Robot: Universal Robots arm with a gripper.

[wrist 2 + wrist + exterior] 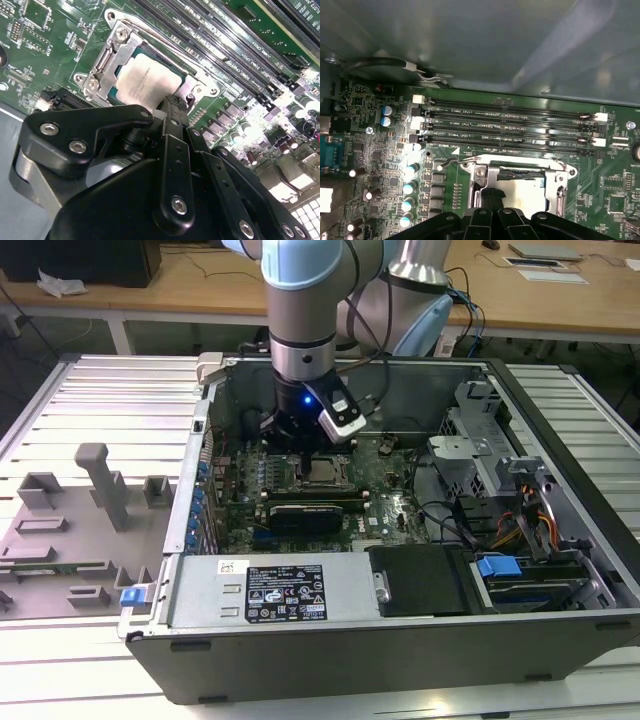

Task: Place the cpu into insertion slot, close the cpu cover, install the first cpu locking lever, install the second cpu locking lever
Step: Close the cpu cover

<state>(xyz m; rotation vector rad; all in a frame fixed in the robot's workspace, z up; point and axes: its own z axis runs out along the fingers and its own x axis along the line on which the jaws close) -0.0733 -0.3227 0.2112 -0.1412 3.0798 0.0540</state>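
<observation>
The cpu (147, 80) lies flat in the insertion slot (186, 75) on the green board, its pale metal top showing. The silver cpu cover (107, 65) is folded down around it. A thin wire locking lever (455, 161) runs along the socket's side next to the memory slots, its bent end sticking out past the corner. My gripper (172, 102) hangs just over the socket's edge with its black fingers (489, 197) together and nothing between them. In the exterior view the gripper (300, 435) stands over the cpu (322, 470) inside the open computer case.
Long black memory slots (510, 125) lie beside the socket. Capacitors (410, 172) stand at one end of it. The case walls (200, 440) enclose the board, with a drive cage (470, 450) and cables at the exterior view's right. A grey fixture tray (80, 510) sits outside at its left.
</observation>
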